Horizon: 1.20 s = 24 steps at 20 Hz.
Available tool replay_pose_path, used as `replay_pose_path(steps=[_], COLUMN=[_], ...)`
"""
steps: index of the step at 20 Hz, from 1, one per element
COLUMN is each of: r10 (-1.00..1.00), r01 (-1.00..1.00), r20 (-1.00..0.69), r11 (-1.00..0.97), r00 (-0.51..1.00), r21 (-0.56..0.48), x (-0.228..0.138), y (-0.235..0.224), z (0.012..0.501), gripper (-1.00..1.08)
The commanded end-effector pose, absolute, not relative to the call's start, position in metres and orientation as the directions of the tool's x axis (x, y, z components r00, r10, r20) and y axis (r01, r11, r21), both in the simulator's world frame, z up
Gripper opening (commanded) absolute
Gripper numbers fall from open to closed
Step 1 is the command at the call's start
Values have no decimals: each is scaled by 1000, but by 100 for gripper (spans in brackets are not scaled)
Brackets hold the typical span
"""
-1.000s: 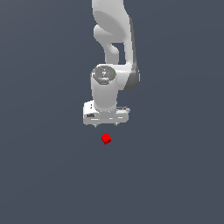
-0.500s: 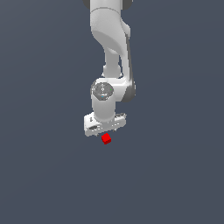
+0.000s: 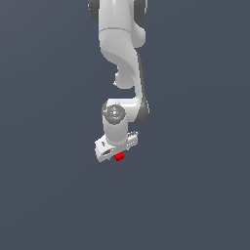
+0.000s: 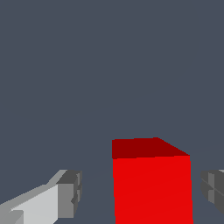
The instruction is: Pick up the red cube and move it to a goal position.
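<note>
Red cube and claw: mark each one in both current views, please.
red cube point(image 3: 119, 156), exterior view, its visible red face below the claw; point(image 4: 152, 188), wrist view, its front face.
claw point(image 3: 117, 155), exterior view, between its fingertips; point(image 4: 142, 192), wrist view, midway between the grey pads.

plain dark slate-grey backdrop point(image 3: 44, 195), flat even light; floor or wall, can't tell.

A plain dark slate-grey ground point(image 3: 53, 195) fills the exterior view from edge to edge, even in tone, with no markings, seams or edges showing. The same flat grey surface point(image 4: 87, 65) takes up the whole upper part of the wrist view. Nothing else stands on it.
</note>
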<state>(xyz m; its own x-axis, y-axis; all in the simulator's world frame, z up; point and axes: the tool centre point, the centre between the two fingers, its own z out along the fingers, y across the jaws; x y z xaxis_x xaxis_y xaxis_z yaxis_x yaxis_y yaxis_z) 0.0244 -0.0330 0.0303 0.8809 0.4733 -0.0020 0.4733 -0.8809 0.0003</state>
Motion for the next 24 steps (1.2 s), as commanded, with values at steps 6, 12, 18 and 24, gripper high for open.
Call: replay_pose_path(steps=[6, 12, 18, 24], r10=[513, 513, 512, 512], r01=[513, 513, 512, 512], r20=[0, 0, 0, 0], r11=[-859, -859, -859, -859], r00=[859, 859, 859, 859], r21=[0, 0, 0, 0], x=[28, 28, 27, 25], y=[-33, -33, -33, -30], z=[20, 20, 20, 32], gripper=[100, -100, -100, -100])
